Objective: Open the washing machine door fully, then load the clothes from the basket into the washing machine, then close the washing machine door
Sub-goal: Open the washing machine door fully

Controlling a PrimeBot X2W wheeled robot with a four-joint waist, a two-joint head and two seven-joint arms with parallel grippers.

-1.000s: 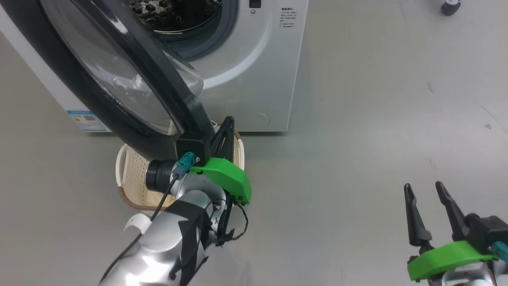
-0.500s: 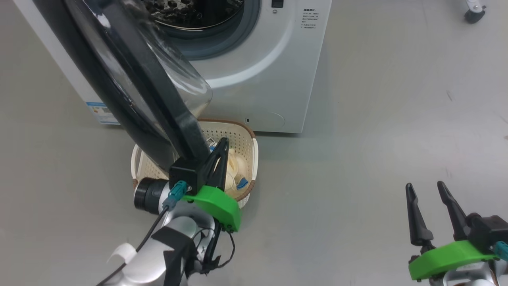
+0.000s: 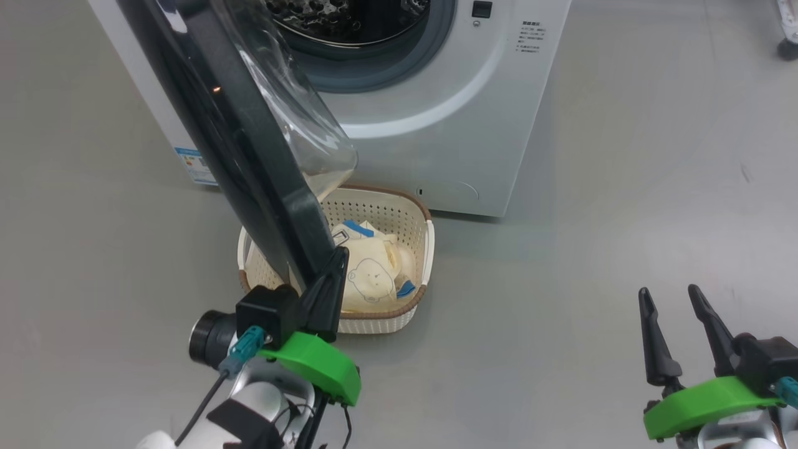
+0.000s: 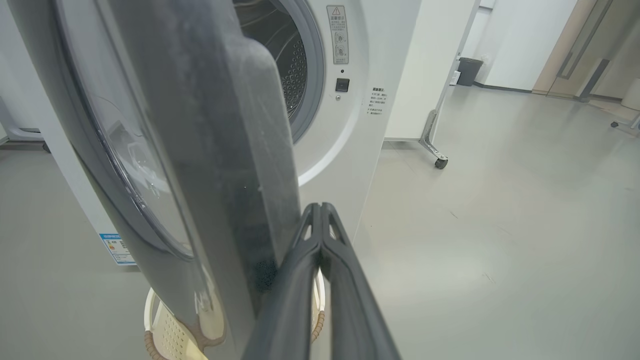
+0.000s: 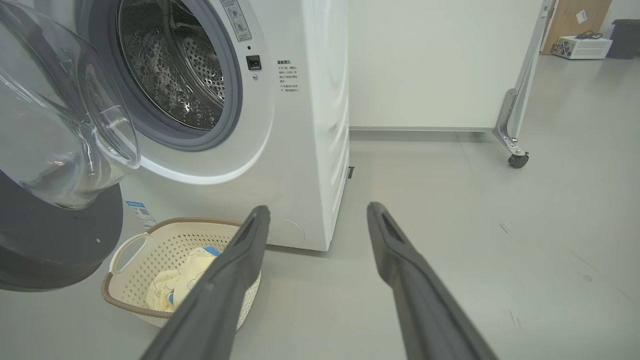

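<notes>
The white washing machine (image 3: 449,125) stands ahead with its steel drum (image 5: 175,75) exposed. The washing machine door (image 3: 249,143), black-rimmed with a clear glass bowl (image 5: 60,140), juts out toward me, nearly edge-on. My left gripper (image 3: 340,255) is shut, its fingers (image 4: 320,235) lying against the right side of the door's lower rim, above the basket. The cream basket (image 3: 429,249) sits on the floor before the machine, holding the pale bear-print clothes (image 3: 371,274). My right gripper (image 3: 667,292) hangs open and empty over bare floor at the lower right.
A blue label (image 3: 196,165) marks the machine's lower left corner. A white panel on a castor (image 5: 517,160) stands right of the machine, with a grey bin (image 4: 470,70) behind it. Grey floor stretches to the right.
The door has swung further out from the machine with my shut left gripper against its rim, uncovering the basket and clothes. The head camera has shifted. My right gripper has stayed put.
</notes>
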